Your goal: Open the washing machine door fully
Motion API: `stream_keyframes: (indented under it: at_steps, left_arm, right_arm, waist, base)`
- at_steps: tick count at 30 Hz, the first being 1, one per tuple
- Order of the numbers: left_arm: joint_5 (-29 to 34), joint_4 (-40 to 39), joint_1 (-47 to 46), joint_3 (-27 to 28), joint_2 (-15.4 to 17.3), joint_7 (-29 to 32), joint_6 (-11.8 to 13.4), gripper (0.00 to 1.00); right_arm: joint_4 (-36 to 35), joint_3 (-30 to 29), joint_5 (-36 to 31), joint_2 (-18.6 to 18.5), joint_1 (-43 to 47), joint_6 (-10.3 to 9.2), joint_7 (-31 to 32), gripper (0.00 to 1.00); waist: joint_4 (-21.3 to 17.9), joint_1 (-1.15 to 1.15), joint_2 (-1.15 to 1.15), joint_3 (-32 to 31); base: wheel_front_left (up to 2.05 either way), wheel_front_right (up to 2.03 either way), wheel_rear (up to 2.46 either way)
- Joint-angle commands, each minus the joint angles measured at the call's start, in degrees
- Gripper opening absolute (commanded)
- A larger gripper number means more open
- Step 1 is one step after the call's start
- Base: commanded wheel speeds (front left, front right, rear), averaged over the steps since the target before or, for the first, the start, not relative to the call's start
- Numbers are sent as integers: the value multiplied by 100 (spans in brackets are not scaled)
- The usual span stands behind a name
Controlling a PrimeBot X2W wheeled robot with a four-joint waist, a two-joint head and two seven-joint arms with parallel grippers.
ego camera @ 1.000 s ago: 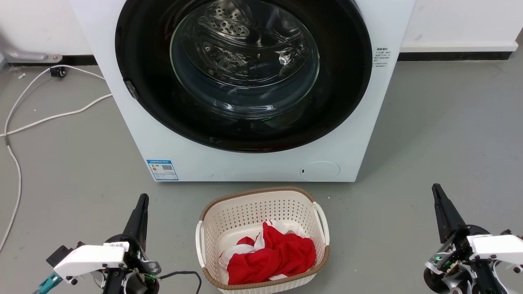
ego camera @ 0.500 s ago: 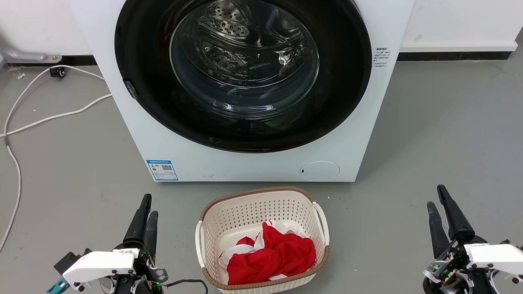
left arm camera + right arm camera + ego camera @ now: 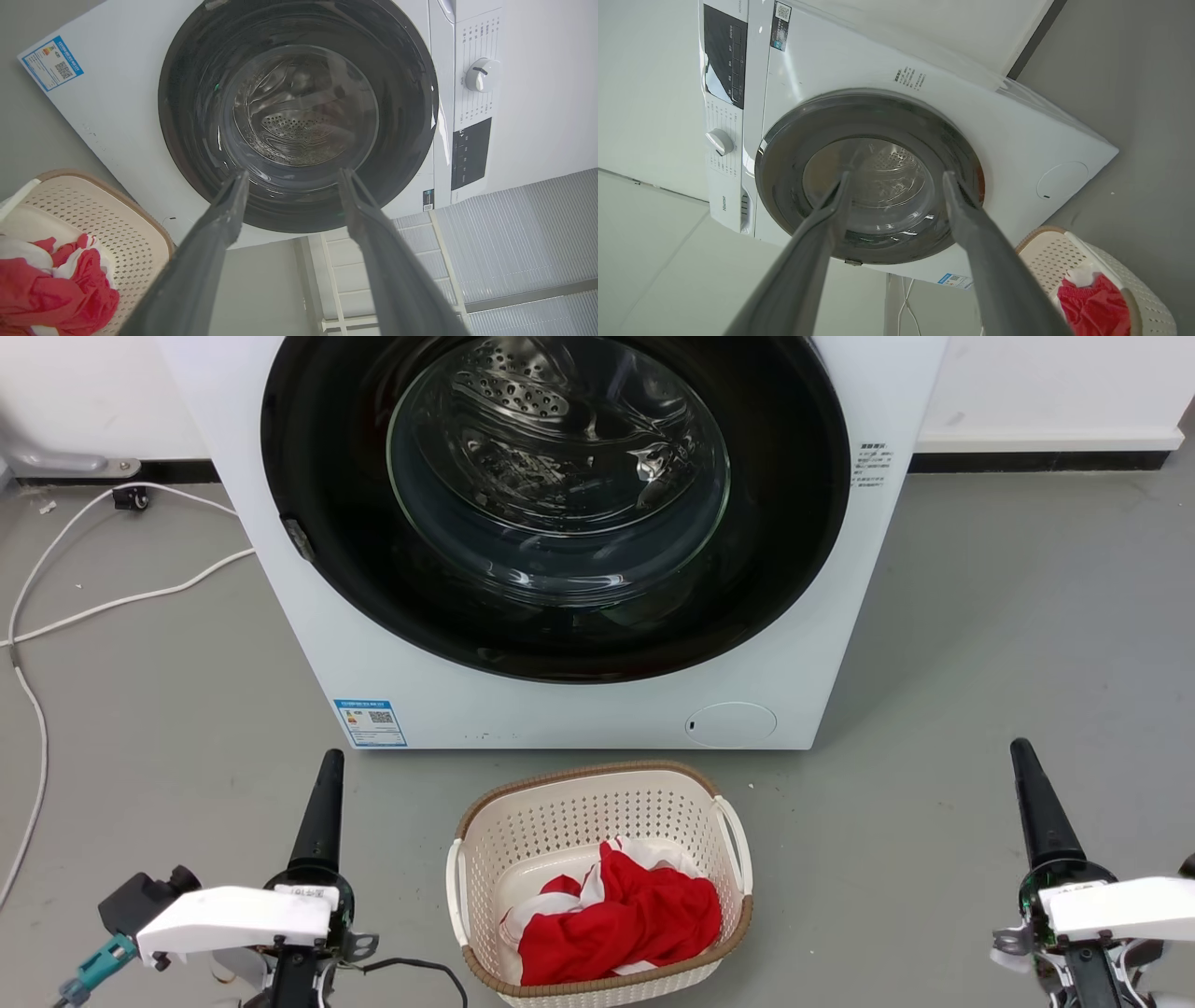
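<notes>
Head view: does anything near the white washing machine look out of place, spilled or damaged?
Nothing serious. The white front-loading washing machine looks intact, its round black-rimmed glass door shut flush. The cream perforated basket stands upright, red cloth inside. Only loose white cables trail across the grey floor.

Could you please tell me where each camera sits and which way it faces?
Head view: from the robot's head, forward and down at the washing machine, the washing machine door and the laundry basket; left gripper and right gripper at the lower corners.
Left wrist view: from the left wrist, along its spread fingers, toward the door.
Right wrist view: from the right wrist, along its spread fingers, toward the door.
Shared: all three show the door and basket.
</notes>
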Motion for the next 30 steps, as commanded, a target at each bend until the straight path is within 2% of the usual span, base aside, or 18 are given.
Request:
stream_keyframes:
  at_steps: [1,12,30]
  left_arm:
    - [282,-168,-160,-13,16,-66,-10,100]
    - [1815,-382,-179,-173,17,-311,68,100]
    - [3681,-256,-227,-445,127,-658,172,100]
  right_arm:
    - [-211,0,-414,-19,-37,1,-68,100]
    - [-537,111,-2132,-7,116,1,-313,100]
    - [-686,237,-3917,-3,316,1,-415,100]
  waist:
    - [2,0,0,2]
    - [21,0,0,-1]
    - [25,0,0,-9]
  base:
    - [0,0,0]
    - [0,0,0]
    - [0,0,0]
